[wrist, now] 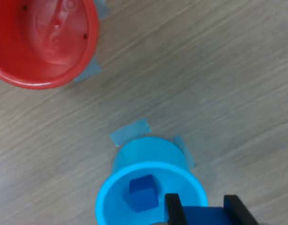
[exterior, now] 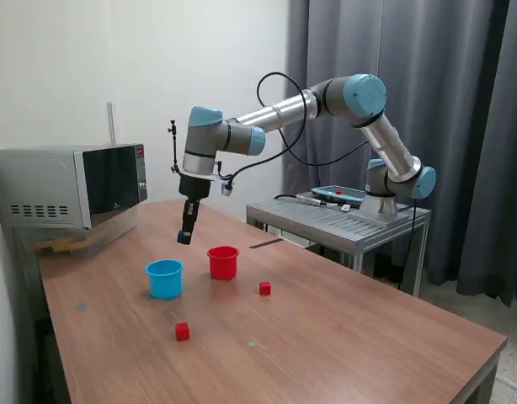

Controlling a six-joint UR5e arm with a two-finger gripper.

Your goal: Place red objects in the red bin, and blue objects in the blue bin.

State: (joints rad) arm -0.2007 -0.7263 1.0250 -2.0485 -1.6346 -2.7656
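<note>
My gripper (exterior: 184,237) hangs above the table, just over and behind the light blue cup (exterior: 164,279), and is shut on a dark blue cube (exterior: 183,238). In the wrist view the held blue cube (wrist: 202,216) sits between the black fingers (wrist: 173,209) over the blue cup's rim (wrist: 104,197). A second dark blue cube (wrist: 143,192) lies inside the blue cup. The red cup (exterior: 223,262) stands beside it on the exterior view's right; its inside (wrist: 41,40) looks empty. Two red cubes lie on the table, one (exterior: 265,289) on the exterior view's right of the red cup and one (exterior: 183,332) nearer the front.
A microwave (exterior: 73,185) stands at the back on the exterior view's left. A grey metal stand (exterior: 334,220) carrying the arm's base sits behind the wooden table (exterior: 343,337). Blue tape marks (wrist: 130,132) lie on the table around the cups.
</note>
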